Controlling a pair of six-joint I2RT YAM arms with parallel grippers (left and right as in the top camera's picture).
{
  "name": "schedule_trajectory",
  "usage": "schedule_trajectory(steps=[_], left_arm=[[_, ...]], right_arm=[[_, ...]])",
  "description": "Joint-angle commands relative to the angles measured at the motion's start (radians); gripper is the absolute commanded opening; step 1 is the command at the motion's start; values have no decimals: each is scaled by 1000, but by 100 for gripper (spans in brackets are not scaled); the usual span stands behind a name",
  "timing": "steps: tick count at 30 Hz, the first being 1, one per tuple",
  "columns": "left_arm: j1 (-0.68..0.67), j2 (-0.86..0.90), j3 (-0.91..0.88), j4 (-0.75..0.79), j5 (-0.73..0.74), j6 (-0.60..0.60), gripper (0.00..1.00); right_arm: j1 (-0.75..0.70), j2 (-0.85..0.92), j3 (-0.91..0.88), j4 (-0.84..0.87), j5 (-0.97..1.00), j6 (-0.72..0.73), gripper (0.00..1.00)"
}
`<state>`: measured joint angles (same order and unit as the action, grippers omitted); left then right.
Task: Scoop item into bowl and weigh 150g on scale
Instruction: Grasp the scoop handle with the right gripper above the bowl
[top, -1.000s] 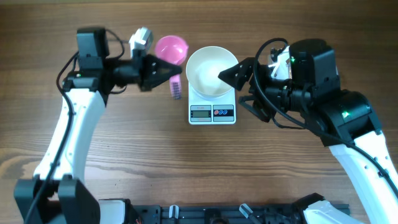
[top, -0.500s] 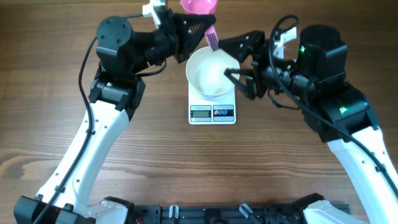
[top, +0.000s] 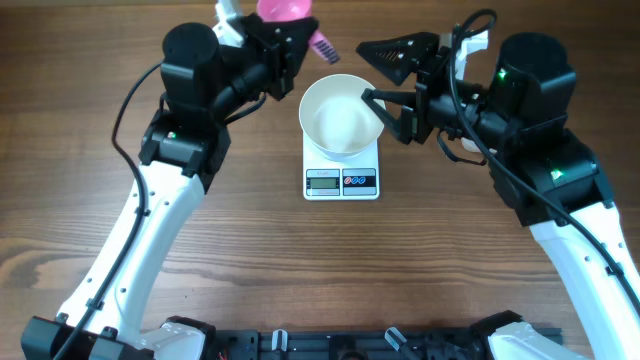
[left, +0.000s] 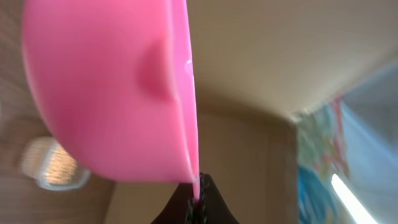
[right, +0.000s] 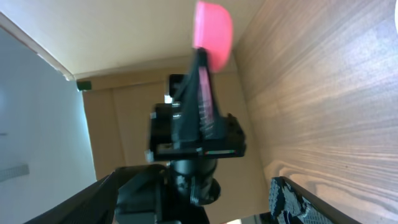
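Observation:
The white bowl (top: 342, 115) sits on the scale (top: 342, 181) and looks empty inside. My left gripper (top: 300, 38) is shut on the ribbed handle of a pink scoop (top: 285, 8), held high beyond the bowl's far left rim. In the left wrist view the pink scoop (left: 112, 87) fills the frame on its side, and my left gripper (left: 198, 196) pinches its thin handle. A blurred clear tub with tan contents (left: 55, 165), seemingly the item, lies below it. My right gripper (top: 388, 82) hangs open by the bowl's right rim, holding nothing. The right wrist view faces the pink scoop (right: 213, 31).
The wooden table (top: 250, 250) stretches bare in front of the scale. Both arms crowd the far side around the bowl. A cardboard-coloured wall (right: 124, 37) stands behind the table.
My left arm has swung the pink scoop from beside the bowl's left up and away to the far edge. My right gripper has risen and shifted towards the far side of the bowl's right rim.

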<state>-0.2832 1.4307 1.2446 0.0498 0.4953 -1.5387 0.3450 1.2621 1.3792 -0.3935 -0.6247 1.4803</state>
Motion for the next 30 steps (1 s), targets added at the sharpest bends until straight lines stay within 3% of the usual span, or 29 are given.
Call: schedule_trajectory(steps=[1, 6, 17, 21, 30], left_arm=[[-11, 5, -1, 23, -20, 38, 4], [-87, 5, -1, 133, -17, 39, 4], [-160, 5, -1, 152, -91, 36, 4], [-160, 5, -1, 153, -109, -62, 4], [-160, 5, -1, 153, -111, -120, 4]], right_arm=[[-4, -9, 19, 8, 3, -39, 81], [-4, -7, 19, 20, 15, -13, 78], [-4, 20, 19, 46, 72, 112, 52], [-1, 44, 19, 75, 87, 130, 47], [28, 77, 19, 112, 163, 150, 40]])
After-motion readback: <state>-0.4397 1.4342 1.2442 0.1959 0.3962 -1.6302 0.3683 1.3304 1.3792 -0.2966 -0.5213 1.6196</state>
